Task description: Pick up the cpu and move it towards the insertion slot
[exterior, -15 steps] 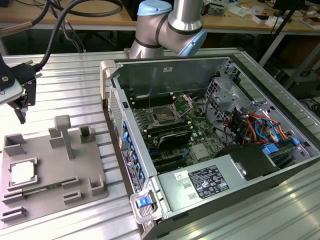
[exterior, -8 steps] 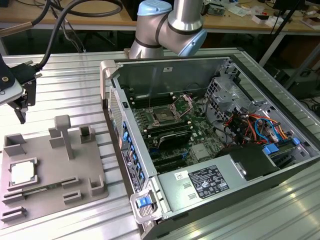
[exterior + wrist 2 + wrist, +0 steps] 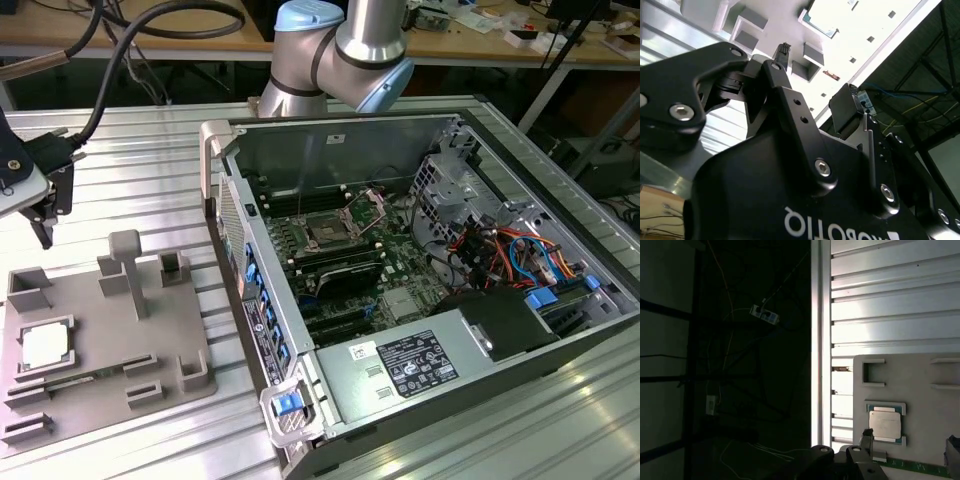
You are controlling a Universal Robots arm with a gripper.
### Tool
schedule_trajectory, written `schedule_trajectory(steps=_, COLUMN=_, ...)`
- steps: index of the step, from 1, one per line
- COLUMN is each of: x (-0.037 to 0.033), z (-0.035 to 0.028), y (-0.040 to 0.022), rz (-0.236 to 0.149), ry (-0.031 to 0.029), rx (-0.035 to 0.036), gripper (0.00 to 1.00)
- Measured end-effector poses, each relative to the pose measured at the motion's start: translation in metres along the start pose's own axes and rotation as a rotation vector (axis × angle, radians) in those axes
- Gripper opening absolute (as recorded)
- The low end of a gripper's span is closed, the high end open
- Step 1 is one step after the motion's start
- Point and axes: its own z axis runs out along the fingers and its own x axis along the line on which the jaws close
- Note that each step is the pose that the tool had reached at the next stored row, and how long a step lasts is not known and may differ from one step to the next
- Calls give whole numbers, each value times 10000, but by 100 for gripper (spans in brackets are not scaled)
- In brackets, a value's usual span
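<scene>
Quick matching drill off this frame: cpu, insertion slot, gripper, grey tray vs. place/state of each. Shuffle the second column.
1. cpu
2. insertion slot
3. gripper
4. grey tray

A. inside the open computer case
B. on the ribbed metal table, to the exterior view's left of the case
C. open, empty, near the tray
D. lying in a tray recess

Pairs: 1-D, 2-A, 3-C, 4-B

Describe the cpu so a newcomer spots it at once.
At the exterior view's left, beside the open computer case, lies a grey tray. The cpu sits in a square recess near the tray's left edge. It alone is flat and silvery-white among grey brackets.
</scene>
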Motion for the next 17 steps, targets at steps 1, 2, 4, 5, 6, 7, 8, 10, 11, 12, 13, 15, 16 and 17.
schedule_trajectory(steps=1, x=0, z=19, y=-1, rz=1, ry=2, rx=-4, gripper=60)
schedule_trajectory(steps=2, x=0, z=45, y=-2, rz=1, ry=2, rx=-5, gripper=60)
schedule_trajectory(steps=4, x=-1, z=82, y=-4, rz=0, ry=1, rx=-7, gripper=60)
schedule_trajectory(steps=5, x=-1, z=100, y=-5, rz=0, ry=2, rx=-6, gripper=60)
schedule_trajectory(steps=6, x=-1, z=120, y=-6, rz=-1, ry=2, rx=-6, gripper=60)
schedule_trajectory(steps=7, x=-1, z=146, y=-8, rz=0, ry=1, rx=-6, gripper=60)
schedule_trajectory(steps=8, x=-1, z=162, y=-8, rz=-1, ry=1, rx=-7, gripper=60)
schedule_trajectory(steps=10, x=-2, z=205, y=-11, rz=0, ry=2, rx=-7, gripper=60)
schedule_trajectory(steps=11, x=-2, z=231, y=-12, rz=1, ry=2, rx=-7, gripper=60)
schedule_trajectory(steps=12, x=-1, z=239, y=-13, rz=0, ry=3, rx=-6, gripper=60)
schedule_trajectory(steps=13, x=-1, z=239, y=-14, rz=1, ry=3, rx=-7, gripper=60)
schedule_trajectory(steps=15, x=-1, z=240, y=-14, rz=0, ry=2, rx=-9, gripper=60)
schedule_trajectory(steps=16, x=-1, z=240, y=-14, rz=0, ry=2, rx=-9, gripper=60)
schedule_trajectory(steps=17, x=-1, z=240, y=-14, rz=0, ry=2, rx=-9, gripper=62)
